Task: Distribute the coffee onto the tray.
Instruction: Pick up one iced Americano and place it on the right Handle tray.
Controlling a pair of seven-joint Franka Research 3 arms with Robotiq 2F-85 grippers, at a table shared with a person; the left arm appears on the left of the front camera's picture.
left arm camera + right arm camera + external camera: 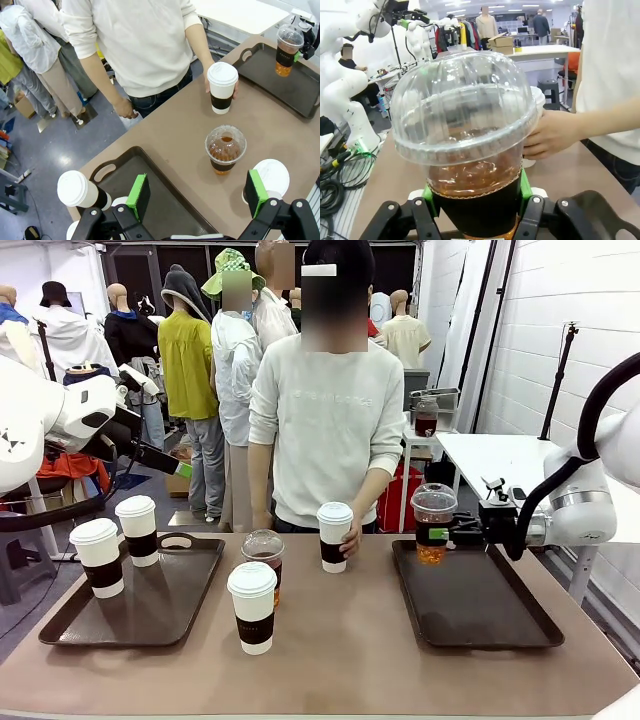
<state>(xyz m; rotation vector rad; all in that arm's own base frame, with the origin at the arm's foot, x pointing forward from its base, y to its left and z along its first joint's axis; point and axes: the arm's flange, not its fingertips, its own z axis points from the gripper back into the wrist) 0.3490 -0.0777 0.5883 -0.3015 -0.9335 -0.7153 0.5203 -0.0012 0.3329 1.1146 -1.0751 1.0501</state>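
Observation:
My right gripper (pixel 452 530) (pixel 475 202) is shut on a clear dome-lidded cup of amber coffee (pixel 433 524) (pixel 470 145) (pixel 287 50), held just above the far left corner of the right tray (pixel 500 625). A second dome-lidded cup (pixel 264 558) (pixel 225 149) and a white paper cup (pixel 252 606) (pixel 272 175) stand mid-table. The person's hand (pixel 352 538) (pixel 552 132) holds another white cup (pixel 334 536) (pixel 222 87) on the table. Two white cups (pixel 100 557) (pixel 137 530) stand on the left tray (pixel 170 610). My left gripper (pixel 180 468) (pixel 197 195) hangs open, high above the left tray.
The person stands at the far edge of the table, centre. The right tray's (pixel 300 90) floor is bare. Bare tabletop lies between the two trays at the front. A white table (pixel 500 455) stands behind on the right.

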